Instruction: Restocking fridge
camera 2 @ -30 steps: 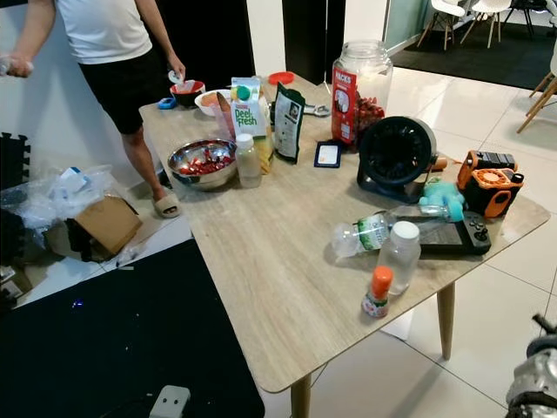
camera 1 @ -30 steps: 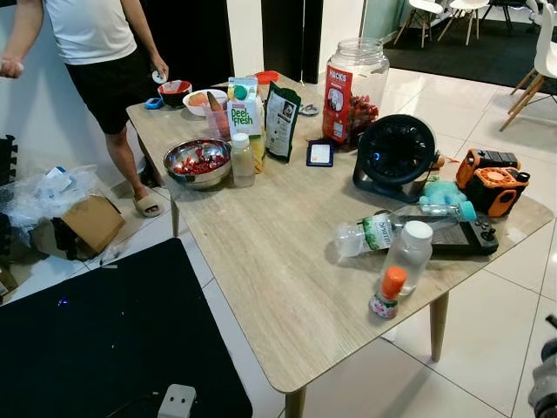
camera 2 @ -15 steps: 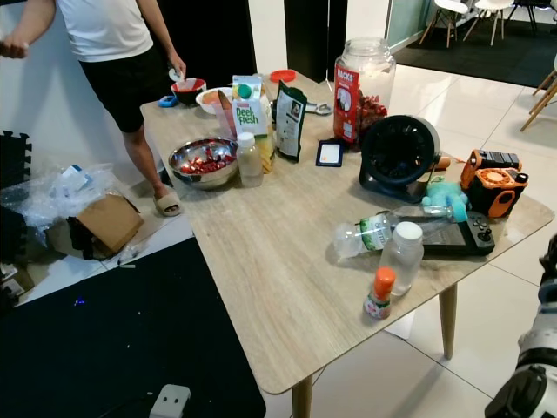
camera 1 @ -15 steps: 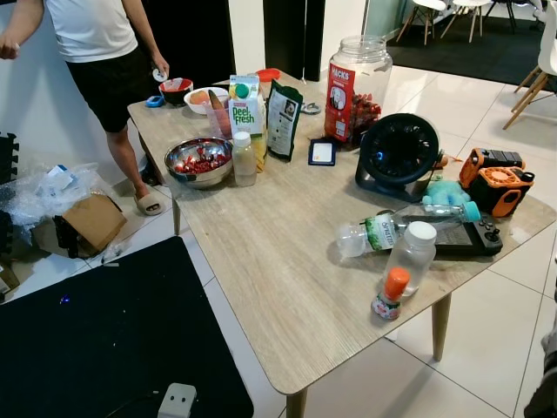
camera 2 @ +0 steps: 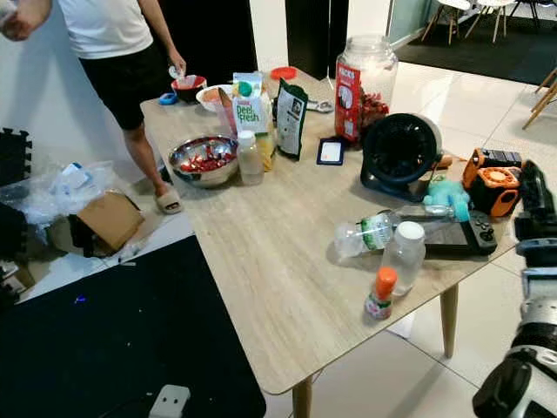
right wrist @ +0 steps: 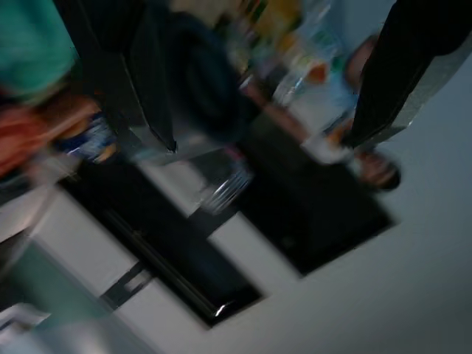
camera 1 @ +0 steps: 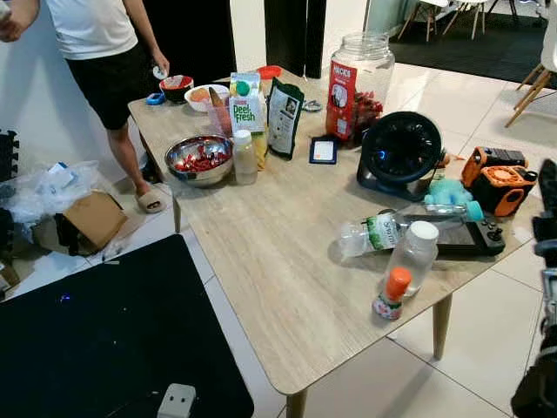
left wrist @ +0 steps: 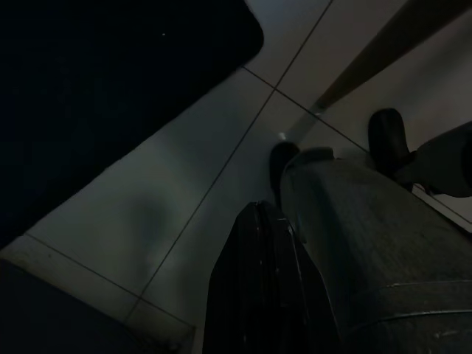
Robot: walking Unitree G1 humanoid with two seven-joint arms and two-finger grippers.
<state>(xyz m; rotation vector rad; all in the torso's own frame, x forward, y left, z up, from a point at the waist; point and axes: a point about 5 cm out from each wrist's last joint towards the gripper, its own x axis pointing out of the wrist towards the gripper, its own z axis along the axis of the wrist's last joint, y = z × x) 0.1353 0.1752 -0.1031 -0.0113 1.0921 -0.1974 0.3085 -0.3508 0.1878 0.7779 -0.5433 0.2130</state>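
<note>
Groceries crowd the table [camera 2: 287, 287]: juice carton [camera 2: 249, 108] at 11 o'clock, fallen water bottle [camera 2: 370, 232] at 3, within reach of the raised right gripper [camera 2: 533, 193]; finger spacing indeterminate.

White-and-green juice carton [camera 1: 245, 108]: label read "Peel Fresh". Tall clear glass jar [camera 1: 359, 85]: its red label read "HACKS". Nothing else was legible.

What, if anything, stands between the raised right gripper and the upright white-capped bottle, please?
The black game controller lies on the table between the right gripper and the white-capped bottle; nothing taller blocks it.
</note>
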